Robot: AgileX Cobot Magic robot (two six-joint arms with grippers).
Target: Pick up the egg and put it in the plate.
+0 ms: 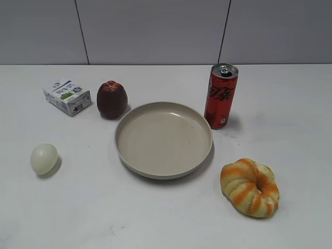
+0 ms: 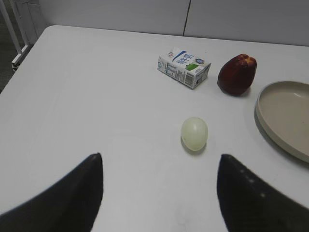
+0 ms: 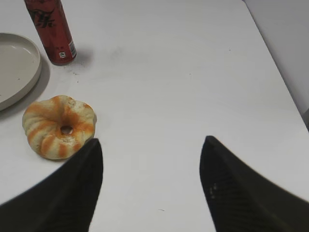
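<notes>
White table; we note egg lying at nine o'clock of plate, apart; left gripper spread wide and right gripper part open, both holding nothing.

The plate runs off the right edge in the left wrist view and off the left edge in the right wrist view. There the red can loses its top; its lettering is illegible.
</notes>
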